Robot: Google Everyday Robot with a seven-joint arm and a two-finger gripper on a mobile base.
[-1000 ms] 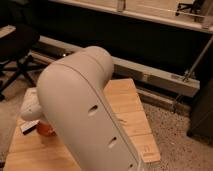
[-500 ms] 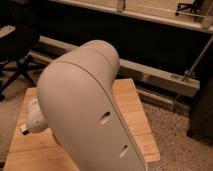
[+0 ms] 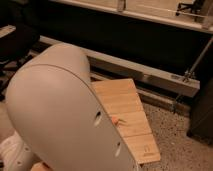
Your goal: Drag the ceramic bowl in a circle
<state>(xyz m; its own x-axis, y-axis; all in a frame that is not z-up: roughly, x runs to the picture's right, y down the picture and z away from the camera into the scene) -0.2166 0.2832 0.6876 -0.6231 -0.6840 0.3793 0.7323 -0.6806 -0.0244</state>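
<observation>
My arm's big pale grey shell (image 3: pixel 65 115) fills the left and middle of the camera view. The ceramic bowl is hidden behind it. My gripper is also hidden, somewhere below the arm at the lower left, where only a white wrist part (image 3: pixel 15 152) shows; it is shut. What it touches cannot be seen. The wooden table top (image 3: pixel 127 112) shows only as a strip to the right of the arm.
The table's right edge and near corner (image 3: pixel 150 152) drop to a speckled floor (image 3: pixel 175 142). A long metal rail (image 3: pixel 150 75) runs behind the table, with a dark wall above it. A dark office chair (image 3: pixel 15 42) stands at the far left.
The arm's shell has swung closer and to the left, covering more of the table. The orange-red patch seen at the lower left a second ago is now covered.
</observation>
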